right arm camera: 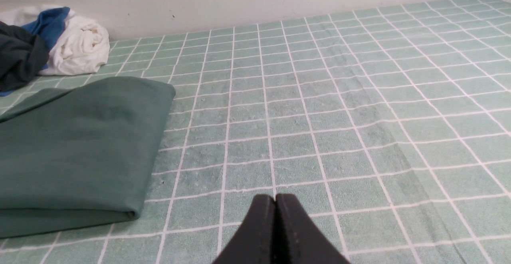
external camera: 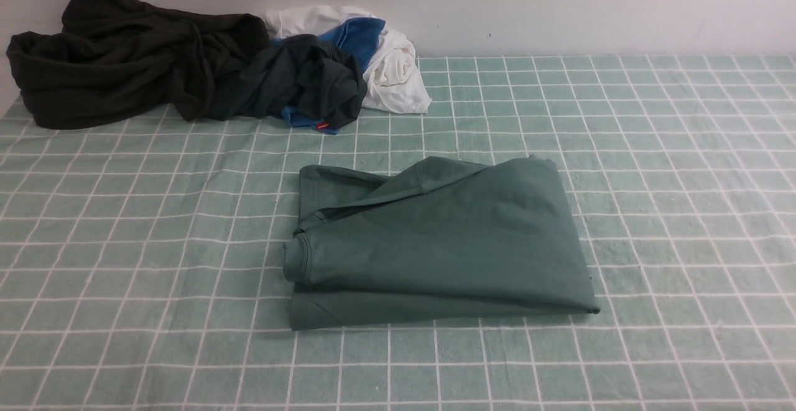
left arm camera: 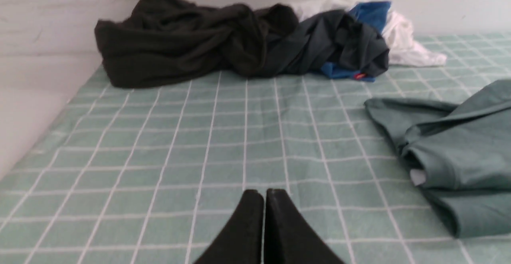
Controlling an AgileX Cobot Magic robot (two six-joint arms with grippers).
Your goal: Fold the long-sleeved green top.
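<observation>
Both our grippers, left gripper (left arm camera: 264,194) and right gripper (right arm camera: 275,198), sit clenched and empty, flanking the folded green top (external camera: 435,243), whose long axis runs between us.

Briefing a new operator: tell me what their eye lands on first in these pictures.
First, the green long-sleeved top, folded into a compact stack in the middle of the checked tablecloth. Next, the heap of crumpled clothes, dark, blue and white, against the wall at the far left. Both the left end effector and the right end effector sit shut over bare cloth, apart from the top.
</observation>
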